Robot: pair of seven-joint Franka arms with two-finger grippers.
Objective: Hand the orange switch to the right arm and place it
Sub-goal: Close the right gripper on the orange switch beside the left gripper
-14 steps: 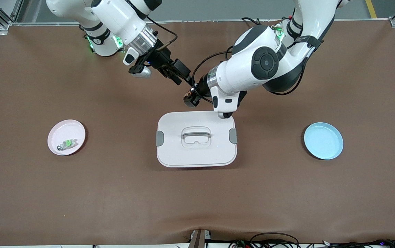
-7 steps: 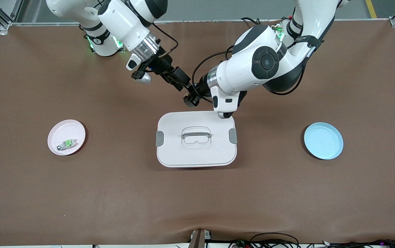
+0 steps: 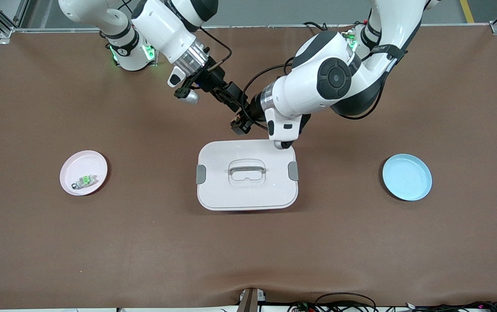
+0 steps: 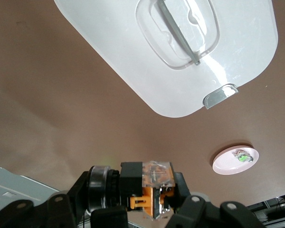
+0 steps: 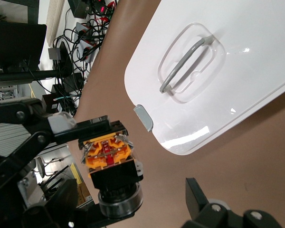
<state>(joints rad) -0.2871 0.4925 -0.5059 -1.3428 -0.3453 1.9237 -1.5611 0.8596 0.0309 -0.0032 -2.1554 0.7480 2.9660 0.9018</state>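
The orange switch [image 3: 240, 123], a small black block with an orange part and a silver ring, is held up in the air in my left gripper [image 3: 243, 120], which is shut on it over the table just past the white lid [image 3: 247, 190]. It shows in the left wrist view [image 4: 149, 183] between the left gripper's [image 4: 149, 202] fingers. In the right wrist view the switch [image 5: 111, 164] has its ring end between my right gripper's [image 5: 133, 197] fingers, which stand apart on either side. My right gripper [image 3: 233, 100] is open right beside the left one.
A white lidded box with a grey handle [image 3: 247, 167] sits mid-table. A pink plate [image 3: 71, 167] holding a pale switch with a green part [image 3: 84, 180] lies toward the right arm's end. A blue plate [image 3: 407, 177] lies toward the left arm's end.
My right gripper has moved in toward the left gripper until its fingers flank the switch. The left arm and the switch have stayed still.
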